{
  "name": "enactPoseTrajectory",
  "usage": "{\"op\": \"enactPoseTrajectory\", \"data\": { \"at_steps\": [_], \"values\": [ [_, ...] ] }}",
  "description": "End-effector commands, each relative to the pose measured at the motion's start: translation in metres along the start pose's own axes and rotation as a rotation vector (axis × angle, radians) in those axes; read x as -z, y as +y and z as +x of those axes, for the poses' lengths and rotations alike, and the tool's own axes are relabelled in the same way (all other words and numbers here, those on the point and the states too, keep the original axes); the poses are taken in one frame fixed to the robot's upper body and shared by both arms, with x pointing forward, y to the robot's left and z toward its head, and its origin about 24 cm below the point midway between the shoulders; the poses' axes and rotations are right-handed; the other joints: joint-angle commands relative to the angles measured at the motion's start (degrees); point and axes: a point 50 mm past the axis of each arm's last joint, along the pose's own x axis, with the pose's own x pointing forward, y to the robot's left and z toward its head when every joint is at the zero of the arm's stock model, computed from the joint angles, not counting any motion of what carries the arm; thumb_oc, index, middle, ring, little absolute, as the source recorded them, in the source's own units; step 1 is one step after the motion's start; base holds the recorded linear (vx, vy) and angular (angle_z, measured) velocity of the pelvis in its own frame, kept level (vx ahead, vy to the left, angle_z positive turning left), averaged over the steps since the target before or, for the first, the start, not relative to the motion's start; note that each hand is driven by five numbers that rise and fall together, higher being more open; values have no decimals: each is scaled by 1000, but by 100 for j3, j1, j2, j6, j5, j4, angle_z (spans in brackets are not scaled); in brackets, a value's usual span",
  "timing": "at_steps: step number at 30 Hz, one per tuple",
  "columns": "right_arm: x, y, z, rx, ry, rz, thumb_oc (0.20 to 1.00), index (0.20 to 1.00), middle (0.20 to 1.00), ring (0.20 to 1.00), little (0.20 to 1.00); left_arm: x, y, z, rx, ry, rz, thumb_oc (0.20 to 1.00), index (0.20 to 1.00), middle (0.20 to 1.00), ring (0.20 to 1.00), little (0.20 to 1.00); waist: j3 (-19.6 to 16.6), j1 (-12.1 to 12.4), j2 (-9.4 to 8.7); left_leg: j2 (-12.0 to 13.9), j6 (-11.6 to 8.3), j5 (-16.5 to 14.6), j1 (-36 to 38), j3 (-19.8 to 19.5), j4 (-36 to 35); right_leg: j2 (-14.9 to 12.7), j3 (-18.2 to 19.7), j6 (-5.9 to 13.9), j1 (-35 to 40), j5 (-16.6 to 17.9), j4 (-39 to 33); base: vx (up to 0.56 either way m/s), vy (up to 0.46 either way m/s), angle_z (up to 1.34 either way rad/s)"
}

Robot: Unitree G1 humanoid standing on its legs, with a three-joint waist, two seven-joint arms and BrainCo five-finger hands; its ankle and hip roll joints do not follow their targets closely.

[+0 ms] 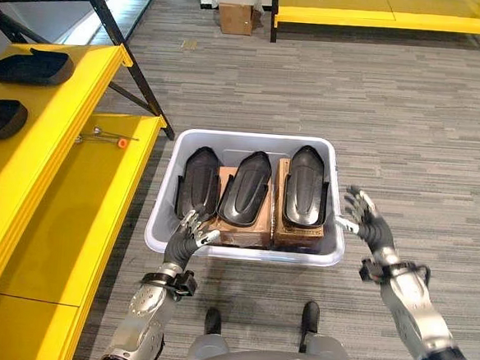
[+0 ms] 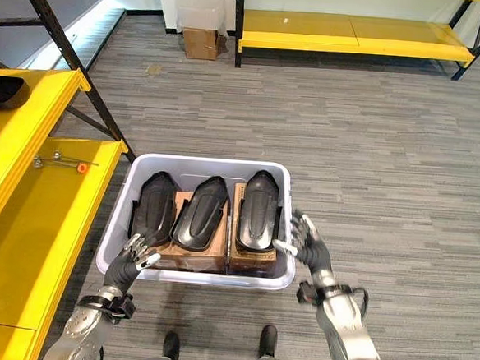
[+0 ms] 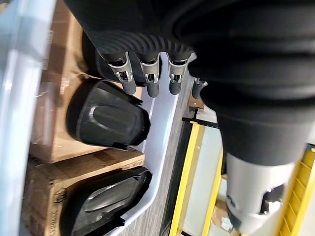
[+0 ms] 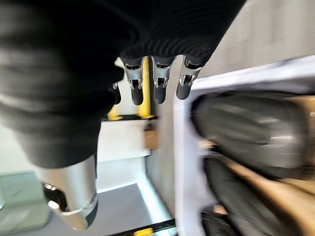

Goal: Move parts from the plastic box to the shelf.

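Grey plank floor carries everything. At left, the yellow shelf (image 1: 55,175) already holds three black parts (image 1: 32,65). Left hand (image 1: 188,232), fingers relaxed and empty, hovers at the plastic box (image 1: 251,141) near-left corner; three parts (image 1: 244,188) remain inside. Right hand (image 1: 363,219) hangs spread beside its right edge.

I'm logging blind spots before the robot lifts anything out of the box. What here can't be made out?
- Cardboard boxes: contents hidden under the black parts, eye views.
- Shelf's small orange-tipped tool: too small to identify.
- Black parts on the upper shelf: one is cut off by the left eye view's edge.
- Plastic box: blurred in the right wrist view.
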Motion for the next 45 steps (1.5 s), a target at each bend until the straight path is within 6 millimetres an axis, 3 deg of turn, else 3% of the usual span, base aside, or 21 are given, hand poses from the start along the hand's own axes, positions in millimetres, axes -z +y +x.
{"op": "enactPoseTrajectory", "data": {
  "at_steps": [1, 3, 4, 7, 11, 26, 36, 42, 45],
  "values": [
    [-18, 13, 14, 6, -135, -57, 1000, 1000, 1000, 1000, 1000, -38, 4, 6, 51, -167, 66, 1000, 1000, 1000, 1000, 1000, -10, 114, -349, 107, -62, 9, -50, 144, 224, -599, 112, 259, -7, -389, 709, -44, 13, 1],
    [-26, 18, 39, 48, -155, -42, 1000, 1000, 1000, 1000, 1000, -47, -4, 12, 76, -207, 41, 1000, 1000, 1000, 1000, 1000, 101, 227, -283, 46, -51, 1, -196, 95, 301, -684, 130, 249, -127, -356, 742, -87, 22, 1],
    [-26, 18, 39, 49, -156, -43, 1000, 1000, 1000, 1000, 1000, -47, -4, 12, 76, -208, 41, 1000, 1000, 1000, 1000, 1000, 104, 226, -284, 45, -50, -1, -201, 95, 305, -685, 131, 249, -130, -356, 744, -142, 33, 19],
    [-58, 23, 96, 178, -210, -65, 1000, 1000, 1000, 1000, 1000, -71, -30, 27, 173, -307, 42, 1000, 1000, 1000, 1000, 1000, 490, 435, -84, -85, -2, -6, -590, 49, 501, -833, 286, 247, -608, -270, 972, -229, 68, 3],
    [-75, 10, 121, 267, -199, -68, 1000, 1000, 1000, 1000, 1000, -83, -45, 33, 247, -343, 42, 1000, 1000, 1000, 1000, 1000, 714, 563, 84, -160, 16, 18, -937, -15, 656, -919, 350, 250, -930, -220, 1096, -133, 41, 2],
    [-75, -37, 136, 492, -71, -93, 1000, 1000, 1000, 1000, 1000, -92, -57, 36, 288, -375, 54, 1000, 1000, 1000, 1000, 1000, 1023, 799, 458, -288, 37, 80, -1321, -134, 738, -1032, 373, 253, -1280, -209, 1249, -31, 6, 2],
    [-66, -39, 137, 486, 0, -119, 1000, 1000, 1000, 1000, 1000, -101, -65, 39, 314, -417, 51, 1000, 1000, 1000, 1000, 1000, 1149, 866, 585, -320, 41, 107, -1568, -186, 806, -1044, 387, 252, -1508, -204, 1351, -23, -5, 4],
    [-63, -33, 141, 429, 44, -245, 1000, 1000, 1000, 1000, 1000, -105, -75, 39, 357, -438, 43, 1000, 1000, 1000, 1000, 1000, 1236, 1006, 628, -317, 44, 168, -1839, -311, 881, -1042, 296, 233, -1659, -202, 1419, -30, -25, 11],
    [-51, -30, 138, 388, 88, -311, 1000, 1000, 1000, 1000, 1000, -106, -76, 40, 362, -442, 44, 1000, 1000, 1000, 1000, 1000, 1269, 1035, 603, -317, 47, 175, -1925, -349, 916, -1038, 257, 227, -1700, -201, 1444, -11, -15, 9]
  ]
}}
